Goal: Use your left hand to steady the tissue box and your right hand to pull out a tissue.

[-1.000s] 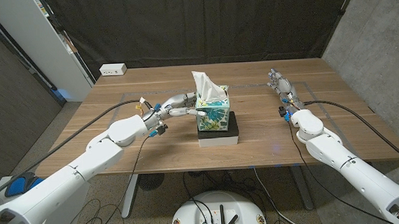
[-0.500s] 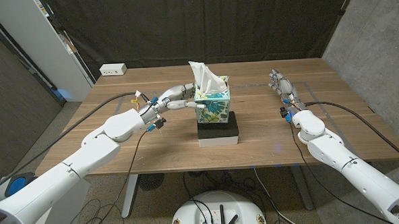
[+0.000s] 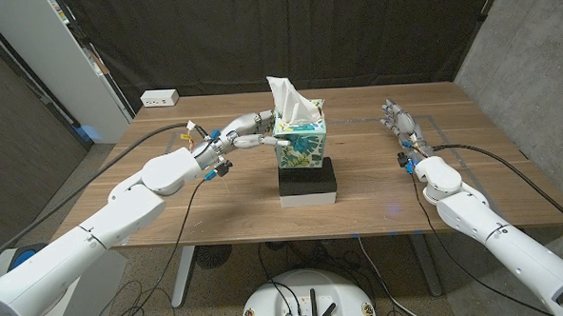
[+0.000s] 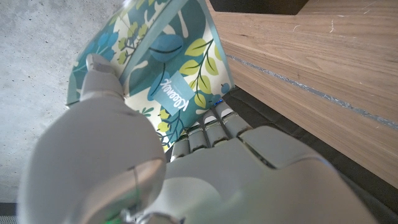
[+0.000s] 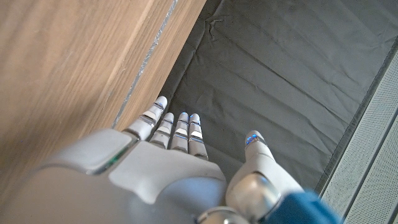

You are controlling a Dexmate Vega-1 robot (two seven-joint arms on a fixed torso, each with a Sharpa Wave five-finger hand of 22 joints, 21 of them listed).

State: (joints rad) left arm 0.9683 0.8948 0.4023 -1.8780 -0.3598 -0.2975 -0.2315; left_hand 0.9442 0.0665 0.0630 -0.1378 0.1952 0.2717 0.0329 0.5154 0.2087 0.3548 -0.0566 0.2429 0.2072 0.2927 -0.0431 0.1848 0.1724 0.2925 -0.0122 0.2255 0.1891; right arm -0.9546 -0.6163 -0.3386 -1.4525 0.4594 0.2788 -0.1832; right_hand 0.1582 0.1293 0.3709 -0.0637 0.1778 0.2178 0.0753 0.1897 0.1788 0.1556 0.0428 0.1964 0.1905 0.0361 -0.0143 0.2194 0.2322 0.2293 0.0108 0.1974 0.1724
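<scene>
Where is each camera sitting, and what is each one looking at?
Head view: on the robot's head, looking down at the wooden table, both arms, left hand, right hand.
Left wrist view: behind the left hand, facing the teal leaf-patterned tissue box.
Right wrist view: behind the right hand, facing a dark curtain.
Shared: box, table.

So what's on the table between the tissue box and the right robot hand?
Nothing: in the head view, bare wood runs from the tissue box to the right robot hand, which is open and apart from it.
</scene>
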